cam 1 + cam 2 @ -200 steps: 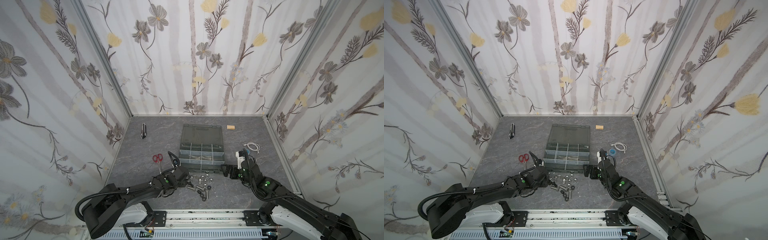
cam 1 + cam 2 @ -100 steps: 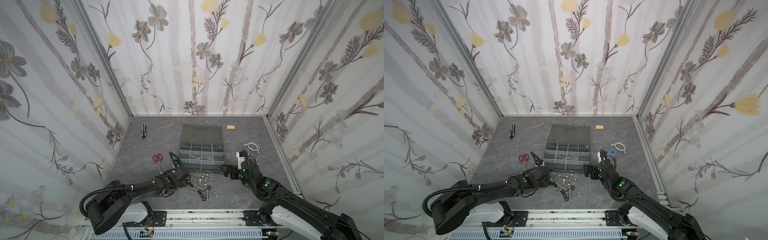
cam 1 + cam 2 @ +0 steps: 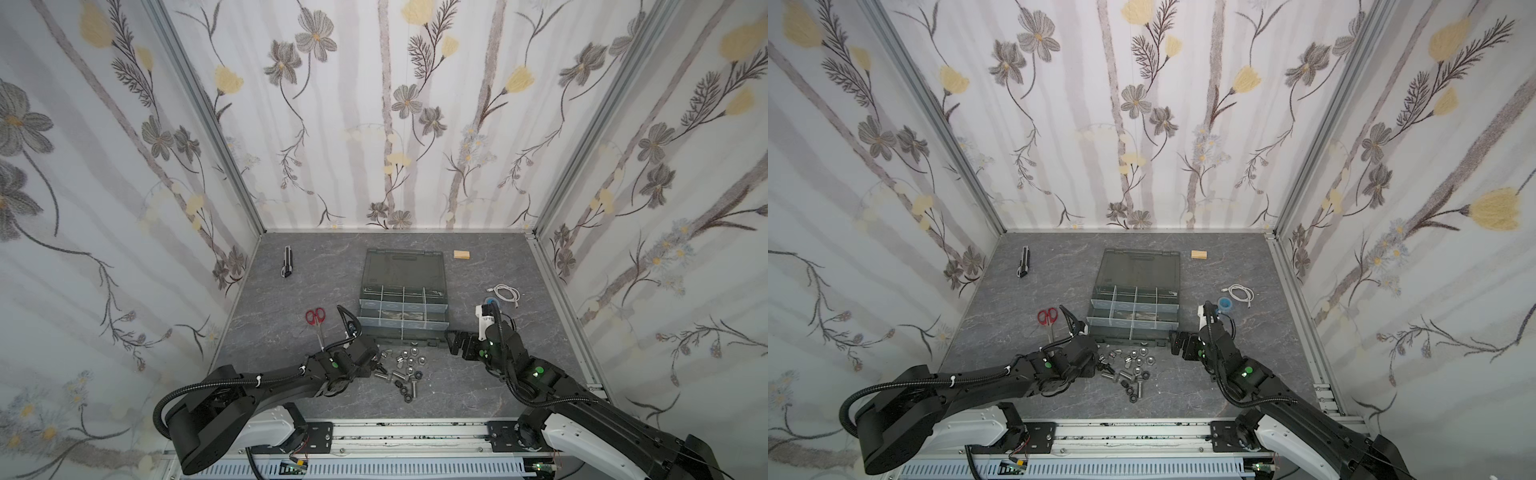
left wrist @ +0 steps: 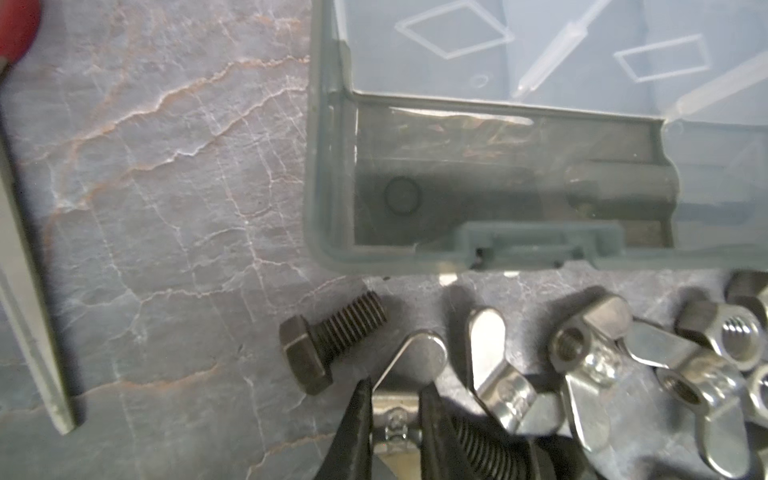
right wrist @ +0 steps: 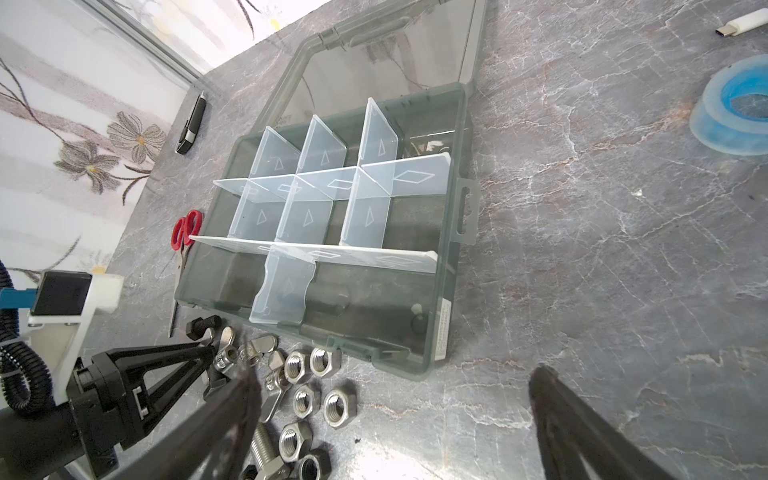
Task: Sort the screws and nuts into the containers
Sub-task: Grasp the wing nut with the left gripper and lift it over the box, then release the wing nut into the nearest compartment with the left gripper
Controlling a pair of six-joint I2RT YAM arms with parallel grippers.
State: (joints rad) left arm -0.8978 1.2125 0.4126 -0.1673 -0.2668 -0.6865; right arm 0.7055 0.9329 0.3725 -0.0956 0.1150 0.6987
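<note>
Loose screws and nuts (image 3: 404, 370) (image 3: 1129, 372) lie in a pile on the table, just in front of the dark grey organizer case (image 3: 415, 328) (image 3: 1133, 326). The case's lid is open and pale dividers split it into containers (image 5: 307, 216). My left gripper (image 4: 395, 386) (image 3: 379, 366) is at the pile's left edge, shut on a silver wing nut (image 4: 417, 357). A black screw (image 4: 328, 345) lies beside the gripper, and more wing nuts (image 4: 590, 345) lie on its other side. Silver hex nuts (image 5: 338, 407) sit near my right gripper (image 5: 392, 372) (image 3: 456, 343). The right gripper is open and holds nothing, off the case's front right corner.
Red-handled scissors (image 3: 316, 318) lie left of the case. A utility knife (image 3: 286, 261) is at the back left and a wooden block (image 3: 461, 254) at the back right. A white cable (image 3: 505, 293) and a blue tape roll (image 3: 1226, 304) lie to the right.
My left gripper's jaws have closed onto the wing nut at the pile's left edge. The right arm has moved slightly to the right.
</note>
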